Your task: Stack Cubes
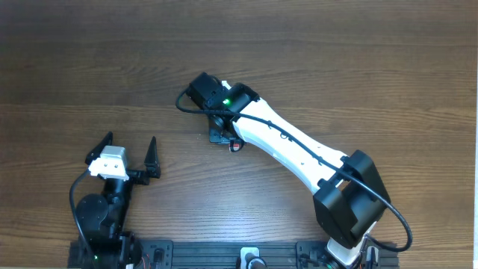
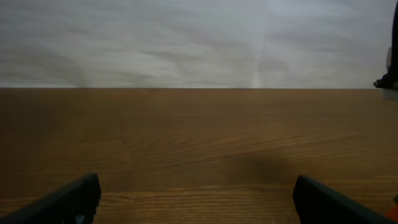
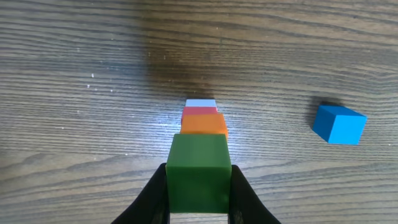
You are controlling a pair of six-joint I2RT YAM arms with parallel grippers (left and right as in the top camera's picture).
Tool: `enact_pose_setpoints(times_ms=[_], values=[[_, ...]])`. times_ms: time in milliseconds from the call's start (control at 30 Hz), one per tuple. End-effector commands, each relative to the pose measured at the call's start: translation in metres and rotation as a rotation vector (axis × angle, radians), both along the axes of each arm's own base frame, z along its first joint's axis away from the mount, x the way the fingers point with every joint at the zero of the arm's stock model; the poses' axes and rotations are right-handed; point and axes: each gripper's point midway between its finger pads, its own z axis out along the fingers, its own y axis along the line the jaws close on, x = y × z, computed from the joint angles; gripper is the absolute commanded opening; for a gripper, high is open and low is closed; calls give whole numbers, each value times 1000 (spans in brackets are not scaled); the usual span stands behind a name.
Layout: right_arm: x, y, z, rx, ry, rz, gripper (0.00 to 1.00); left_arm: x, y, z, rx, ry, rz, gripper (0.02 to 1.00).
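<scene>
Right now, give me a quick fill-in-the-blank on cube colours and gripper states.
The right gripper is shut on the held cube, whose colour is ____.
The next cube down, just under it, is ____.
The lone cube, lying apart from the stack, is ____.
The left gripper, off to the side of the cubes, is ____.
Missing words: green; orange; blue; open.

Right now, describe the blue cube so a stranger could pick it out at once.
Start at the wooden table and find the right tool, shut on a green cube at the stack. Off to one side of it, alone on bare wood, sits the blue cube. It is the only blue one and touches nothing.
</scene>
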Motion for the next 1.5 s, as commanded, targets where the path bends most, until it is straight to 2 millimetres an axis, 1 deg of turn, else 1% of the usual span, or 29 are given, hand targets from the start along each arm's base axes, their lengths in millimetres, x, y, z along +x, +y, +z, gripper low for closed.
enact_pose_setpoints(times_ms=[33, 267, 333, 400, 567, 733, 767, 833, 867, 933, 1033, 1133, 1267, 1333, 1367, 1433, 1500], values=[[3, 1, -12, -18, 19, 2, 9, 0, 3, -1, 12, -2, 13, 1000], [4, 2, -12, -16, 17, 2, 23, 0, 3, -1, 12, -2, 13, 998], [4, 2, -12, -16, 17, 2, 88, 0, 3, -1, 12, -3, 13, 998], [4, 2, -12, -16, 17, 2, 185, 0, 3, -1, 12, -3, 13, 998], [4, 2, -12, -16, 17, 2, 522, 0, 3, -1, 12, -2, 13, 996], [4, 2, -12, -16, 17, 2, 783, 0, 3, -1, 12, -2, 13, 996], [4, 2, -12, -16, 17, 2, 818, 0, 3, -1, 12, -2, 13, 996], [4, 2, -12, -16, 17, 2, 967, 0, 3, -1, 12, -2, 13, 998], [4, 2, -12, -16, 16, 2, 993, 0, 3, -1, 12, -2, 13, 996], [4, 2, -9, -10, 10, 2, 993, 0, 3, -1, 12, -2, 13, 998], [8, 3, 7, 14, -28, 1, 993, 0, 3, -1, 12, -2, 13, 1000], [9, 4, 34, 58, -83, 30, 991, 0, 3, -1, 12, -2, 13, 1000], [7, -7, 74, 106, -150, 54, 991, 0, 3, -1, 12, -3, 13, 996], [4, -19, 93, 118, -180, 57, 991, 0, 3, -1, 12, -2, 13, 1000], [2, -33, 104, 113, -191, 58, 993, 0, 3, -1, 12, -2, 13, 1000], [0, -54, 109, 89, -181, 32, 991, 0, 3, -1, 12, -2, 13, 998], [-1, -74, 107, 58, -158, 11, 991, 0, 3, -1, 12, -2, 13, 1000]])
